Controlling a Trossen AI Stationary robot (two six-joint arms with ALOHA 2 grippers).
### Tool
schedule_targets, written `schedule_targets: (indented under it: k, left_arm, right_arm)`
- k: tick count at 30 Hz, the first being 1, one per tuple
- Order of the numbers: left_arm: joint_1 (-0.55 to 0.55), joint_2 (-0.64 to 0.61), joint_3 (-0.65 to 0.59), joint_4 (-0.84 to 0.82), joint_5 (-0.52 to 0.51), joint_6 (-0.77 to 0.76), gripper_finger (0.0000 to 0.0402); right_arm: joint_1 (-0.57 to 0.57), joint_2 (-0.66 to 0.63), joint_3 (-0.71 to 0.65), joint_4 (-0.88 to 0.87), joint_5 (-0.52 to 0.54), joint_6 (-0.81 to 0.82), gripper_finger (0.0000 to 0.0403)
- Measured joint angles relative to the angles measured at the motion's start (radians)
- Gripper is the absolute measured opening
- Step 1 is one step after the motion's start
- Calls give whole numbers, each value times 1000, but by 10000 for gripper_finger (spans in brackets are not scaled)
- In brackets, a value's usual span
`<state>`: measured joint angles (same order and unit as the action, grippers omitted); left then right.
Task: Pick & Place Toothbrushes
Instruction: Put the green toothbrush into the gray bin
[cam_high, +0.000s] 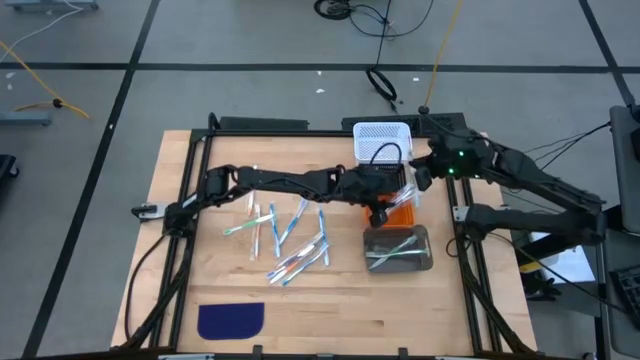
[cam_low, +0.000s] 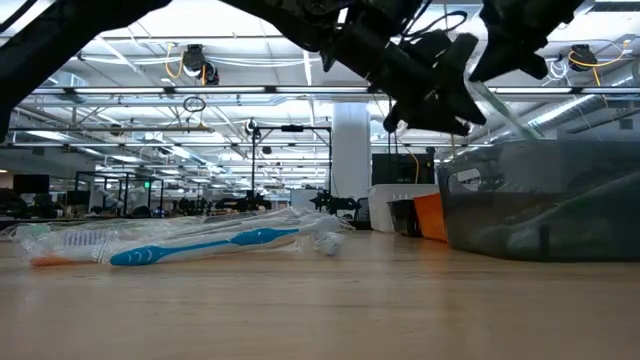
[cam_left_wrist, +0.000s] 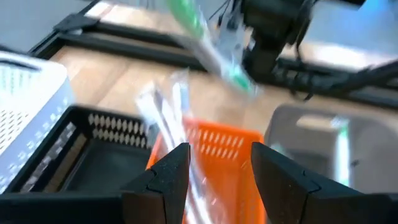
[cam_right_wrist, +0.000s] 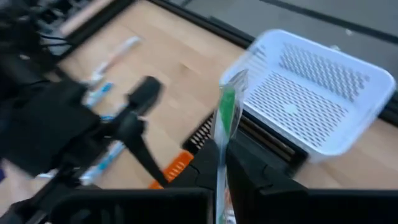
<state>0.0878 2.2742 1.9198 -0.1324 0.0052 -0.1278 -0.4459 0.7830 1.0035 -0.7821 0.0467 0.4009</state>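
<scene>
Loose toothbrushes (cam_high: 285, 240) are lying scattered mid-table, mostly pointing front to back. The left gripper (cam_high: 385, 208) is hovering over the orange bin (cam_high: 403, 211), jaws apart. The right gripper (cam_right_wrist: 222, 163) is clamping a green-accented toothbrush (cam_right_wrist: 225, 118), pointing ahead.

Grey floor (cam_high: 250, 40) with dark lines; ceiling lights (cam_low: 120, 95) in open hall.

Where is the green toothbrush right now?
The green toothbrush is pinched in the right hand, held up in the air at the table's back right, over the black bin and orange bin, beside the white basket.
</scene>
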Motion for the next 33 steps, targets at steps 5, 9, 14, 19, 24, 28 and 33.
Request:
schedule_targets:
  k: [5, 9, 14, 19, 24, 28, 33]
  left_arm:
    - [16, 0, 0, 102, 90, -43, 170]
    - [20, 0, 0, 176, 127, -63, 170]
    - [20, 0, 0, 235, 134, -67, 170]
    - [20, 0, 0, 263, 133, -85, 170]
    - [16, 0, 0, 268, 156, -86, 156]
    - [12, 0, 0, 269, 181, -88, 96]
    - [13, 0, 0, 273, 211, -73, 14]
  right_arm:
    - [77, -22, 0, 41, 0, -20, 8]
    - [135, -34, 0, 80, 0, -26, 8]
    - [200, -39, 0, 102, 0, -36, 8]
    - [261, -39, 0, 126, 4, -43, 8]
    - [302, -39, 0, 128, 9, -47, 8]
    - [319, -39, 0, 129, 9, -49, 8]
    - [331, -35, -1, 129, 13, -49, 15]
